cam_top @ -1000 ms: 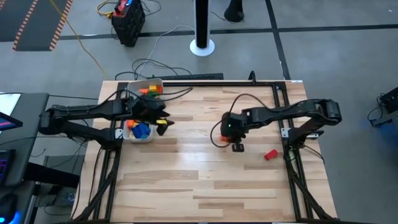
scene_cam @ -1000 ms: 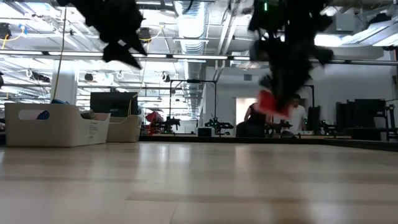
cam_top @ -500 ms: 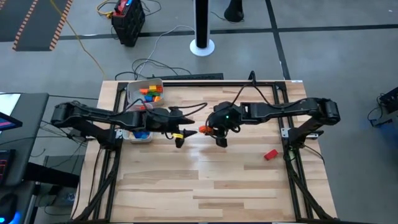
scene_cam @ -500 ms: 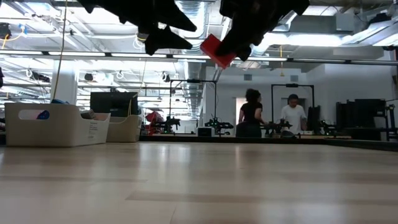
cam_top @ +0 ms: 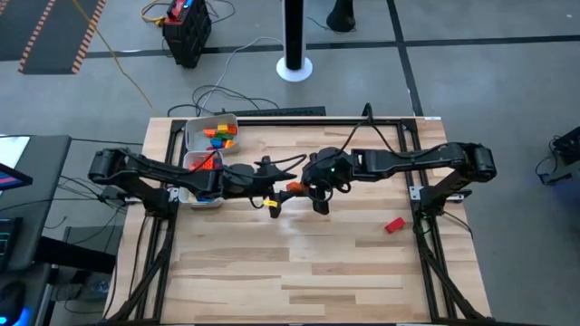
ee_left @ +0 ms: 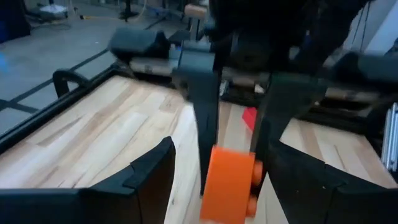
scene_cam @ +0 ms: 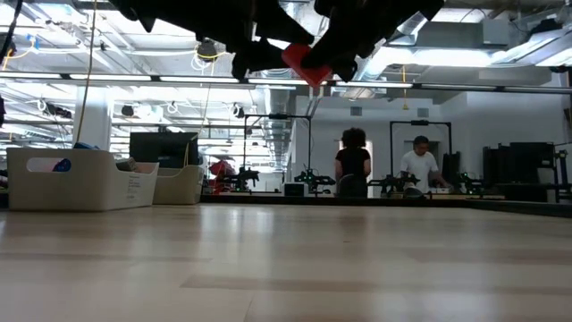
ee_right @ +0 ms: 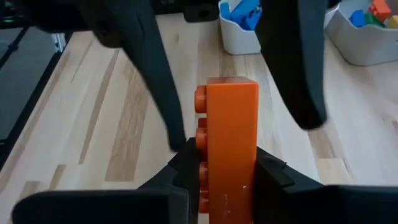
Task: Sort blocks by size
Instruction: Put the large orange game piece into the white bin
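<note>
Since 0.5 s ago the left gripper [cam_top: 275, 196] has reached farther toward mid-table and now meets the right gripper [cam_top: 305, 188], which has barely moved. The right gripper's fingers are pinched on an orange block [ee_right: 227, 144], held in the air above the table [cam_top: 299, 263]. The left gripper's fingers [ee_right: 152, 65] stand wide apart on either side of the block, gripping nothing. The block's long axis runs out along the right fingers, studs to one side. Its lower end is hidden between the fingers. A red block [cam_top: 393, 225] lies near the table's right edge. 2 trays [cam_top: 201, 195] of blocks sit left.
</note>
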`<state>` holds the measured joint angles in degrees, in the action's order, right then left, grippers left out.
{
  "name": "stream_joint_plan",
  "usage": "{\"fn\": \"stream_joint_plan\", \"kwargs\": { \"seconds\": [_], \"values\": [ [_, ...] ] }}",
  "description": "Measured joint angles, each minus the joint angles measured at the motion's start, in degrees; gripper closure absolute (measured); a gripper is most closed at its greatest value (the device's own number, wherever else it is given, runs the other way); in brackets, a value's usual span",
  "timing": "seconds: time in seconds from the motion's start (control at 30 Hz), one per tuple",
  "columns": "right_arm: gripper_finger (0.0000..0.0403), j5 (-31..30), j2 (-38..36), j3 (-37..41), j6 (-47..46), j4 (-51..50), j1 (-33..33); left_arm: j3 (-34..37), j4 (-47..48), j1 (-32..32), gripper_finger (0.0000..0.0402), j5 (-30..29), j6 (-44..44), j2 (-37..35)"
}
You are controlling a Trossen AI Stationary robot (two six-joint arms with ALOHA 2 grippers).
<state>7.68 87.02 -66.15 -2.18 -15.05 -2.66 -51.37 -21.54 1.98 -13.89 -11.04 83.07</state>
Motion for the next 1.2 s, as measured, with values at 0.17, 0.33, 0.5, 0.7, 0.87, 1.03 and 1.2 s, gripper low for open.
{"fn": "stream_joint_plan", "kwargs": {
  "seconds": [0.17, 0.33, 0.5, 0.7, 0.87, 1.03, 1.2],
  "values": [
    [0.0290, -0.01, -0.06, -0.01, -0.48, 1.38, 0.47, 0.00, -1.53, 0.00, 0.0167, -0.05, -0.07, 0.45],
    [0.0290, -0.10, -0.09, -0.02, -0.61, 1.64, 1.07, 0.00, -1.40, 0.00, 0.0208, 0.11, -2.13, 0.45],
    [0.0290, -0.26, -0.05, 0.06, -0.88, 3.35, 1.06, -0.09, -0.46, 0.04, 0.0280, 0.24, -2.25, 0.32],
    [0.0270, 0.52, -0.04, 0.11, -2.41, 4.83, 1.11, -0.13, 0.13, 0.15, 0.0312, 1.35, -1.75, 0.19],
    [0.0171, -0.25, -0.01, 0.10, -5.02, 3.73, -0.04, -0.24, 6.28, -0.58, 0.0312, 0.19, -4.26, -0.53],
    [0.0106, 0.15, -2.03, -0.17, -6.78, -6.31, -1.70, 0.23, 22.84, -3.13, 0.0312, 0.11, -8.07, -5.74],
    [0.0086, -0.06, -2.59, -0.06, -5.50, -15.07, -2.70, 0.04, 46.70, -7.44, 0.0312, -1.74, -13.34, -14.14]
  ]
}}
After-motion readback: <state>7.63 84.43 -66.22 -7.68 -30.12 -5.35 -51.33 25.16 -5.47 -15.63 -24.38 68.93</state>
